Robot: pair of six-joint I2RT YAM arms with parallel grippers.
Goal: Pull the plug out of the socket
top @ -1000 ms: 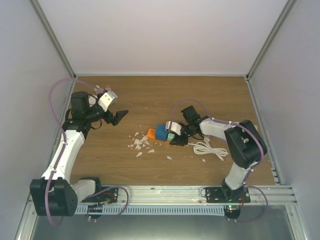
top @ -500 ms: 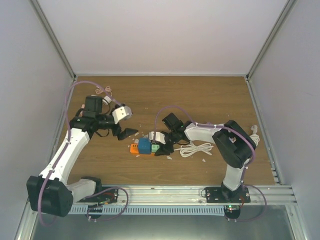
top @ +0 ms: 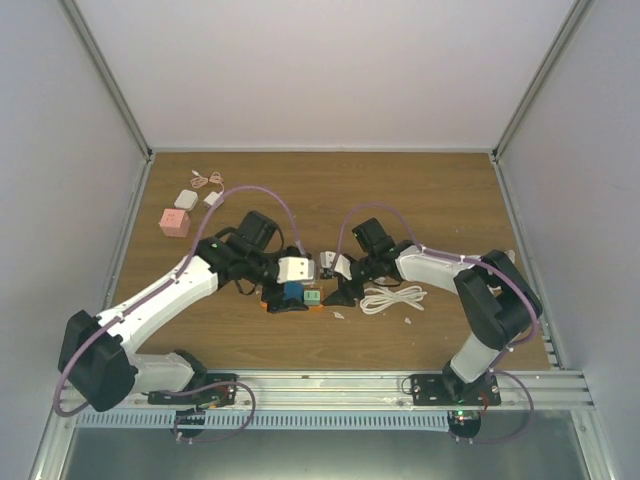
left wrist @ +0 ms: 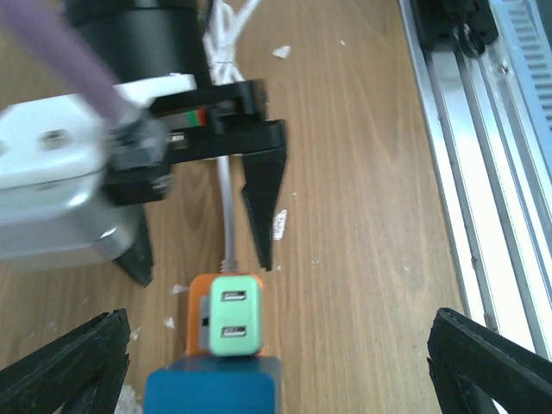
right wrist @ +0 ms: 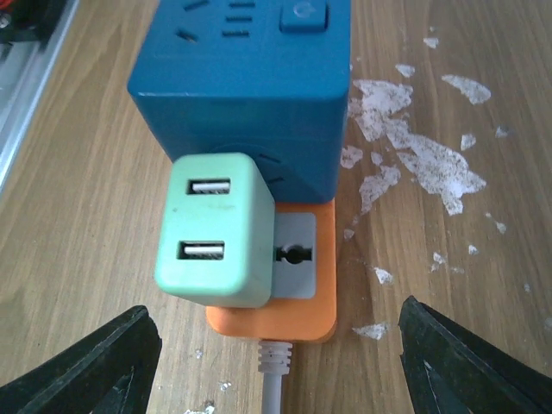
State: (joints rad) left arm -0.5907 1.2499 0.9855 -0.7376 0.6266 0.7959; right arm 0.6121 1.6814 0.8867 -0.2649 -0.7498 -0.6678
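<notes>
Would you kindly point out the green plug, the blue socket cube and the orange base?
green plug (right wrist: pixel 220 231): right wrist view, its USB face.
blue socket cube (right wrist: pixel 246 60): right wrist view, its upper face.
orange base (right wrist: pixel 297 317): right wrist view, its near edge.

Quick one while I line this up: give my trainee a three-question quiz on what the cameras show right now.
1. True or false: the plug is already out of the strip.
2. How many USB ports show on the plug's face? A) one B) two C) three
3. Fill in: the left gripper and the right gripper are both ___ (open/shut).

Key: 1 false, it still sits in the strip; 2 B; 3 open.
</notes>
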